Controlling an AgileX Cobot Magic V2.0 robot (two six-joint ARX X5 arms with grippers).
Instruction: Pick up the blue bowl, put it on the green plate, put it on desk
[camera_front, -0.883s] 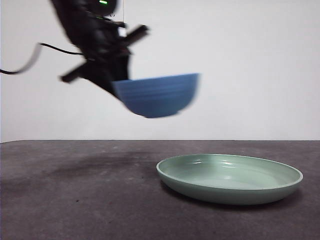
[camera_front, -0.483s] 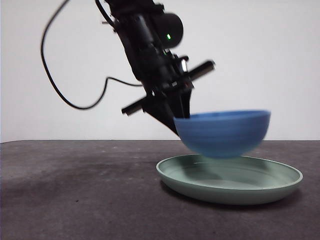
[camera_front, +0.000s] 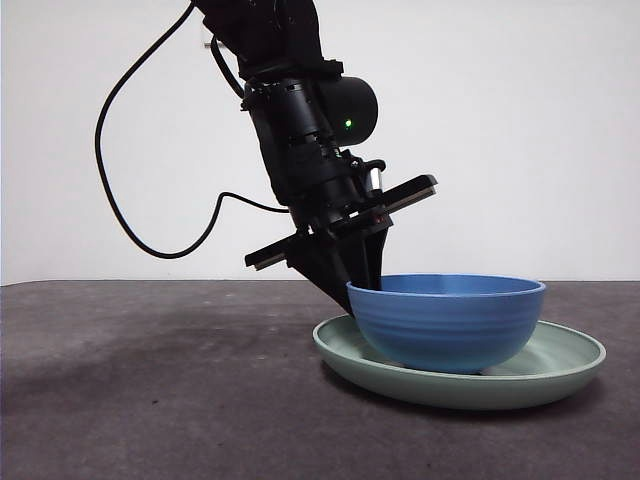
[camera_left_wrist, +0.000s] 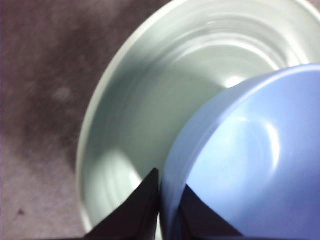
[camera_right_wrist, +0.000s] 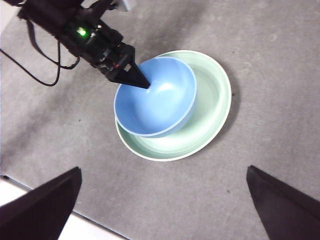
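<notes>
Left pincer clamped on the bowl rim at nine o'clock; bowl sits inside the plate; right pincer apart, high above.

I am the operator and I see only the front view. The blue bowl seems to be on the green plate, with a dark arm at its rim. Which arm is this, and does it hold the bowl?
Observer: It is the left gripper. Its jaws are shut on the rim of the blue bowl, one inside the wall and one outside.
Operator: Is the bowl in the middle of the green plate?
Observer: No. From above, the bowl sits off centre, toward the left arm's side of the green plate.
Operator: Where is the other arm?
Observer: The right gripper waits high above the desk, jaws open, holding nothing.
</notes>
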